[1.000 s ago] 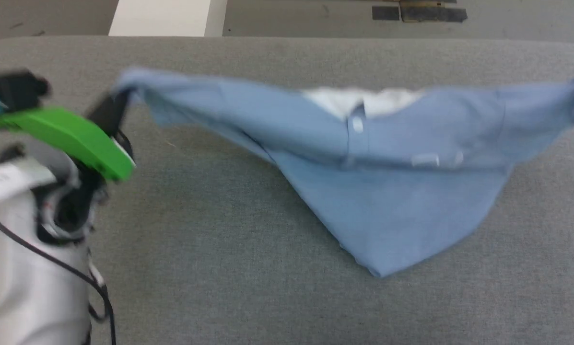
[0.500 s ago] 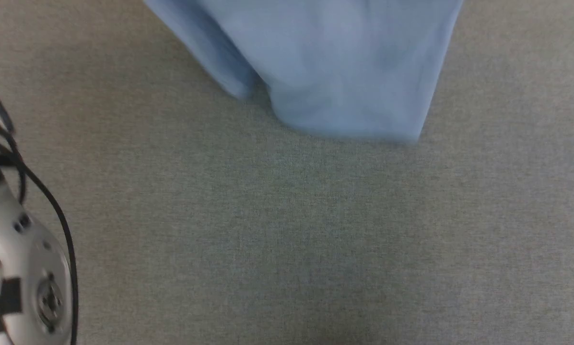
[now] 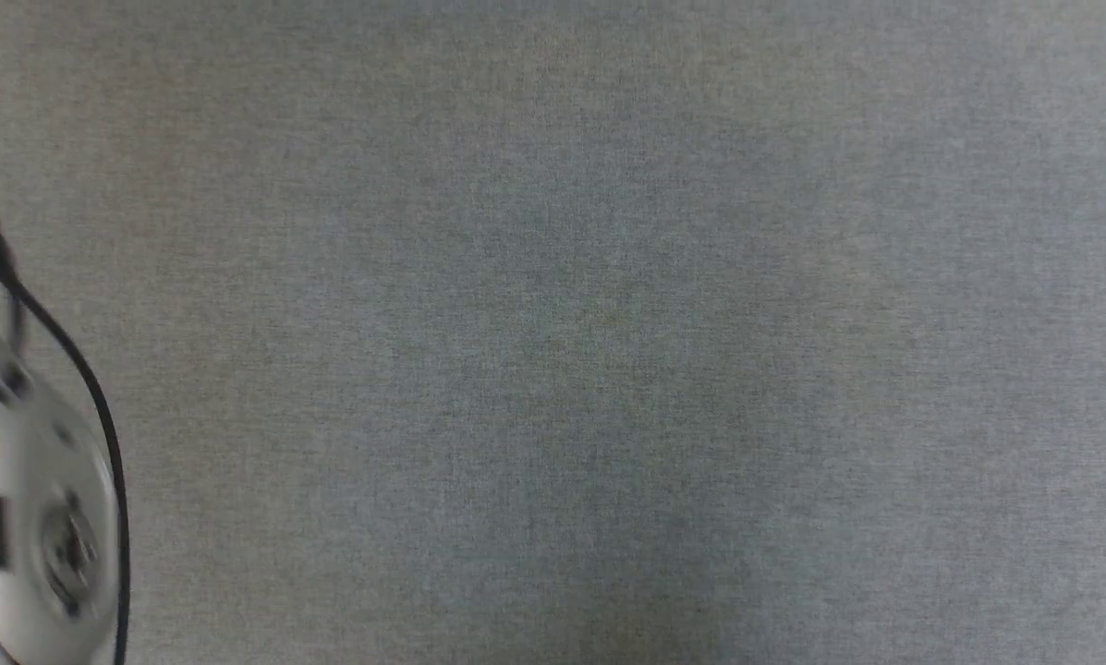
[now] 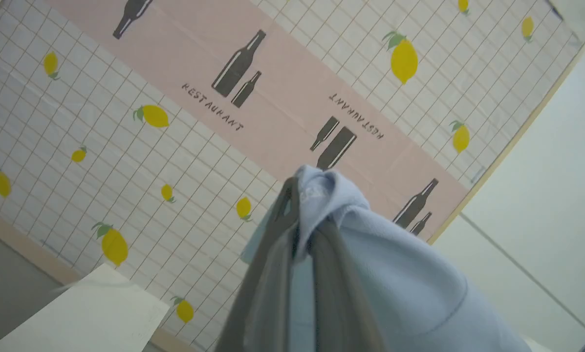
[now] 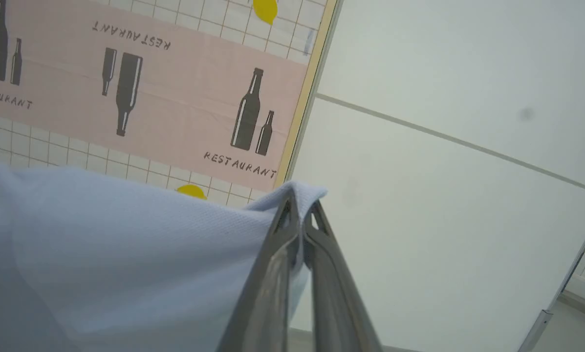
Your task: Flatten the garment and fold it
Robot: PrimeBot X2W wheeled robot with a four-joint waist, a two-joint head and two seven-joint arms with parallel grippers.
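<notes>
the left gripper (image 4: 304,227) has its two dark fingers pressed together on a bunched edge of the garment (image 4: 400,288), a light blue cloth that falls away to the lower right of the left wrist view. the right gripper (image 5: 301,210) is also pinched tight on a folded edge of the garment (image 5: 126,244), which spreads to the left in the right wrist view. behind both is a wall paper (image 4: 126,146) with lemons and bottles. the head view shows the grey table cover (image 3: 608,323), a pale arm part (image 3: 26,517) and a black cable (image 3: 91,406).
</notes>
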